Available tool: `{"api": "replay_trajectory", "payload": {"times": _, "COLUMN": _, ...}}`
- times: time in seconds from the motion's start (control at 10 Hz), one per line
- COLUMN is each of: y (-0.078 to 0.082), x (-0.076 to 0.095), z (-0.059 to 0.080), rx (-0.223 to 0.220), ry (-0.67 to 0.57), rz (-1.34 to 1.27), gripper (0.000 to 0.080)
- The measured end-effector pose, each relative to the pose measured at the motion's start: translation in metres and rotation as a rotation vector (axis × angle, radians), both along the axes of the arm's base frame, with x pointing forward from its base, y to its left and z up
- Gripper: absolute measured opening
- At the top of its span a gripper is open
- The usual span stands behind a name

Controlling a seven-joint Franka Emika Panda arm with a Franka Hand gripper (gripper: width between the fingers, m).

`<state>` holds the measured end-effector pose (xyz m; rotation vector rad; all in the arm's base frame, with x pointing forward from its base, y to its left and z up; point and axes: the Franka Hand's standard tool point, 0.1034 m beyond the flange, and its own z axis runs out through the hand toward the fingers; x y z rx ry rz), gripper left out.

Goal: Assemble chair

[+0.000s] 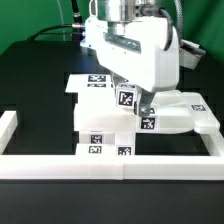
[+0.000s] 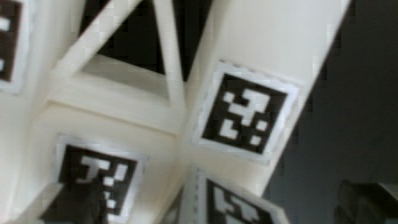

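The chair lies in separate white pieces with black-and-white tags on the black table. A flat piece is at the back. A blocky stack stands in front, and a wide piece lies on the exterior view's right. My gripper hangs low over the middle, its fingertips down among a tagged piece and another tagged piece. The wrist view is filled by a white tagged post and a slotted white piece. My fingers show in both views.
Low white border rails run along the front, the exterior view's left and its right. The arm's bulky white body hides the pieces behind it. Dark cables lie at the back.
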<state>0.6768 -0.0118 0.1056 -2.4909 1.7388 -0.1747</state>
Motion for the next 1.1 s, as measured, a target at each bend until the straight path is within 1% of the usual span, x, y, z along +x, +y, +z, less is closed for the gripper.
{"api": "replay_trajectory", "payload": {"times": 0.1, "y": 0.0, "x": 0.0, "z": 0.0, "rx": -0.008, "ry": -0.001, "rz": 0.05, "gripper": 0.0649}}
{"api": "replay_trajectory", "payload": {"times": 0.3, "y": -0.001, "x": 0.0, "z": 0.0, "rx": -0.046, "ry": 0.0, "rz": 0.237, "gripper": 0.0649}}
{"api": "replay_trajectory", "payload": {"times": 0.5, "y": 0.0, "x": 0.0, "z": 0.0, "rx": -0.067, "ry": -0.004, "rz": 0.363, "gripper": 0.0649}}
{"api": "replay_trajectory", "payload": {"times": 0.6, "y": 0.001, "x": 0.001, "z": 0.001, "rx": -0.072, "ry": -0.013, "rz": 0.38, "gripper": 0.0649}}
{"api": "replay_trajectory", "payload": {"times": 0.7, "y": 0.002, "x": 0.0, "z": 0.002, "rx": -0.077, "ry": -0.017, "rz": 0.399, "gripper": 0.0649}}
{"api": "replay_trajectory", "payload": {"times": 0.9, "y": 0.002, "x": 0.001, "z": 0.007, "rx": -0.106, "ry": -0.016, "rz": 0.53, "gripper": 0.0649}}
{"api": "replay_trajectory", "payload": {"times": 1.0, "y": -0.001, "x": 0.002, "z": 0.01, "rx": -0.112, "ry": -0.019, "rz": 0.562, "gripper": 0.0649}}
{"api": "replay_trajectory", "payload": {"times": 1.1, "y": -0.01, "x": 0.002, "z": 0.011, "rx": -0.103, "ry": -0.026, "rz": 0.539, "gripper": 0.0649}}
